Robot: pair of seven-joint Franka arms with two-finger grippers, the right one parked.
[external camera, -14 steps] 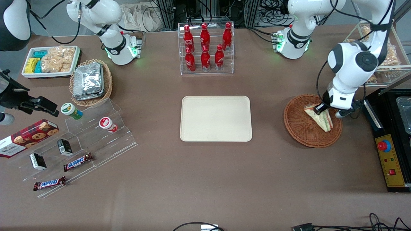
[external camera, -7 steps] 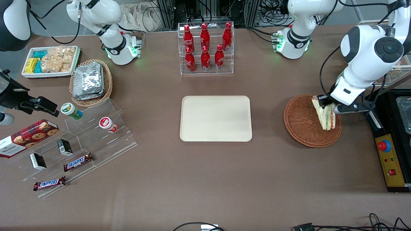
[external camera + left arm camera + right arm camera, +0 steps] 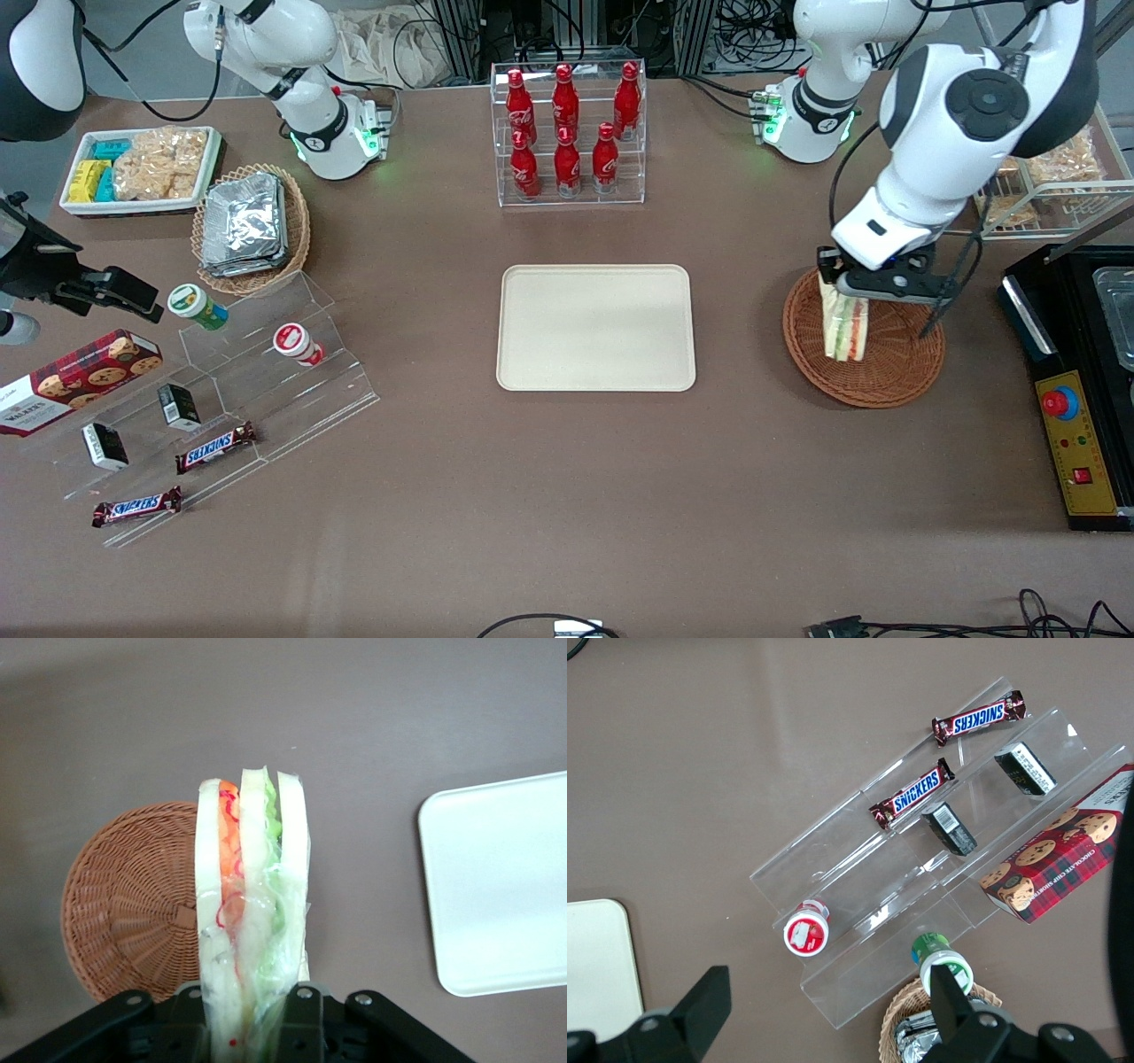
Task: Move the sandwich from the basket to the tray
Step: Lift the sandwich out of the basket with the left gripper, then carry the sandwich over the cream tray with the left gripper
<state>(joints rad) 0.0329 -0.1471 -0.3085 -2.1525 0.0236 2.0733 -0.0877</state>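
Front view: the end effector [image 3: 842,285] is being held above the basket [image 3: 895,372], over the part of its rim that faces the tray [image 3: 595,328]. The sandwich [image 3: 844,326] is being gripped between the fingers at one end and is hanging straight down below the end effector, clear of the wicker. The tray is lying flat on the bench [image 3: 567,496], well apart from the basket toward the parked arm's end.

Left wrist view: the end effector [image 3: 252,1014] is clamped on the sandwich [image 3: 252,912], whose wrapped wedge is seen edge-on, with white bread slices and orange-red and green filling layers showing. The basket [image 3: 133,904] is seen below and beside the sandwich, with nothing lying in the visible part. A corner of the tray [image 3: 496,877] is seen apart from both.
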